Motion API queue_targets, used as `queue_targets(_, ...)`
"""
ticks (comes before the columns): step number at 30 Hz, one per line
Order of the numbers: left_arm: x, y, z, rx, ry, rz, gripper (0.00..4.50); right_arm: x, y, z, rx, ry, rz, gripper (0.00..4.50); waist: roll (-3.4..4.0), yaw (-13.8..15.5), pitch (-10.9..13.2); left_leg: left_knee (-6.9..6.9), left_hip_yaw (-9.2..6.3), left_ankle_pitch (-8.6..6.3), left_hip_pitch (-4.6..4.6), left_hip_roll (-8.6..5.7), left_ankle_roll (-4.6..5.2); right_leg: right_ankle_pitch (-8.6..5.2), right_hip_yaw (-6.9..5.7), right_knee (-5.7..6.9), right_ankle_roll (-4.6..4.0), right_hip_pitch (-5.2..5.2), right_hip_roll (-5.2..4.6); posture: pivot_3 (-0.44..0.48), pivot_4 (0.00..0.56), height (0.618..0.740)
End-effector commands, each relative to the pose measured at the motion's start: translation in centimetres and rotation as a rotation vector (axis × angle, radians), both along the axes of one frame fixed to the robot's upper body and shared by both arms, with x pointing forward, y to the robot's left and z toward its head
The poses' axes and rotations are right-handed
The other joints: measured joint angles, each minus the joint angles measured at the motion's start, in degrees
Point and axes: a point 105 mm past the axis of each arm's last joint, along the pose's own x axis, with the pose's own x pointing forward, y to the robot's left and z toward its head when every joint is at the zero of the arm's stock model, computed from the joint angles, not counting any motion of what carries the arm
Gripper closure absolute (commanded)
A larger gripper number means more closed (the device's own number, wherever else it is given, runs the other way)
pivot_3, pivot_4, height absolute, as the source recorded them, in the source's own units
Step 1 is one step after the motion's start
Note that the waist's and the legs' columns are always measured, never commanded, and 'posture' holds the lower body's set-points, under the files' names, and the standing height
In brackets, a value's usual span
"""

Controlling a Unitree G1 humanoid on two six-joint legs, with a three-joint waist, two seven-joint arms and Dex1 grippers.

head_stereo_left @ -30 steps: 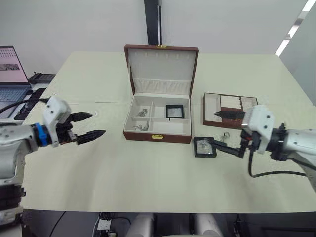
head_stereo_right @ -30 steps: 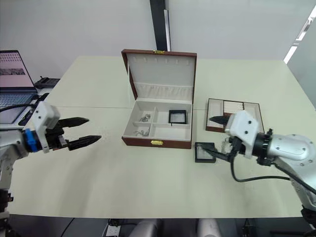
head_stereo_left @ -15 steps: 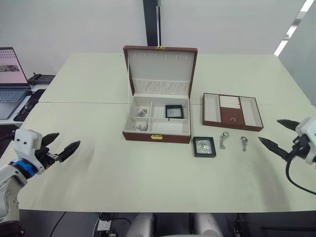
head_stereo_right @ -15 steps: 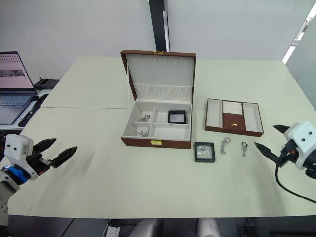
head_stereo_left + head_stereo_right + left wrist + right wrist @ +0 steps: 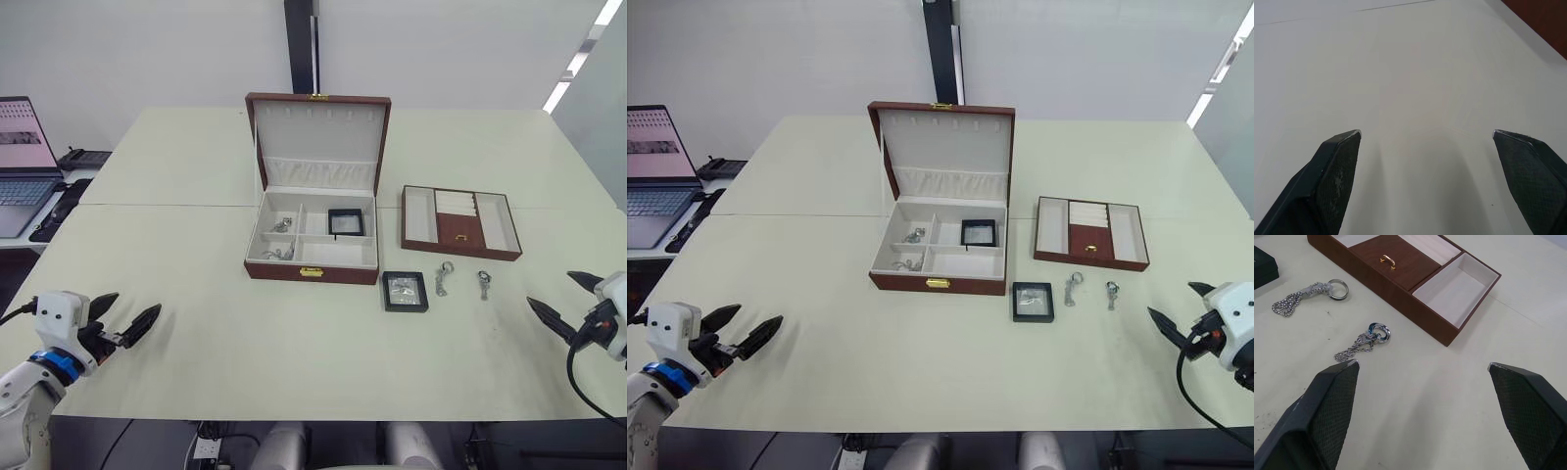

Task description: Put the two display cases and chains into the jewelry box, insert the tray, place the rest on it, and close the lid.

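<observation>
So we see the second display case [image 5: 405,291] flat on the table just in front of the open jewelry box [image 5: 312,257], forward-left of our right gripper [image 5: 566,301], fingers spread and empty, nearer than the left gripper [image 5: 122,316], also spread.

Reddish-brown jewelry box [image 5: 312,272] with cream lining, black-framed display case [image 5: 405,291], silver trinkets [image 5: 1362,343]
</observation>
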Motion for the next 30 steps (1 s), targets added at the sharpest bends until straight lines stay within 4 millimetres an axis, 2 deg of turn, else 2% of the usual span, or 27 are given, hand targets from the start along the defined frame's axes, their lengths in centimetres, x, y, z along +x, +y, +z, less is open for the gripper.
queue_targets(1, 0.3, -0.1, 1.0, 0.028, -0.032, -0.018, 0.04, 0.0, -0.1, 0.9, -0.006, -0.032, 0.003, 0.00, 0.00, 0.0, 0.0, 0.00, 0.01, 0.00, 0.00, 0.00, 0.00, 0.00, 0.00, 0.00, 0.00, 0.00, 0.00, 0.000, 0.150, 0.740)
queue_targets(22, 0.1, -2.7, 1.3, 0.103, -0.037, -0.205, 0.04, 0.3, 0.1, 1.4, -0.026, -0.042, 0.020, 0.00, 0.02, 0.0, 0.0, -0.01, 0.01, -0.01, 0.00, 0.01, 0.01, 0.00, 0.00, -0.01, 0.00, 0.00, 0.01, 0.000, 0.150, 0.740)
queue_targets(26, -0.5, -5.2, 1.8, 0.100, 0.002, -0.381, 0.04, 0.5, 0.3, 1.7, -0.035, -0.044, 0.039, 0.00, 0.03, 0.0, 0.0, -0.01, 0.00, -0.01, -0.01, 0.00, 0.02, 0.00, 0.00, -0.03, 0.00, 0.01, 0.00, 0.000, 0.150, 0.740)
queue_targets(30, -0.7, -8.5, 2.9, 0.098, 0.003, -0.562, 0.04, 0.7, 0.7, 2.2, -0.055, -0.054, 0.076, 0.00, 0.08, 0.0, 0.0, -0.01, 0.00, -0.02, -0.01, 0.01, 0.03, 0.00, -0.01, -0.04, 0.00, 0.02, -0.01, 0.000, 0.150, 0.740)
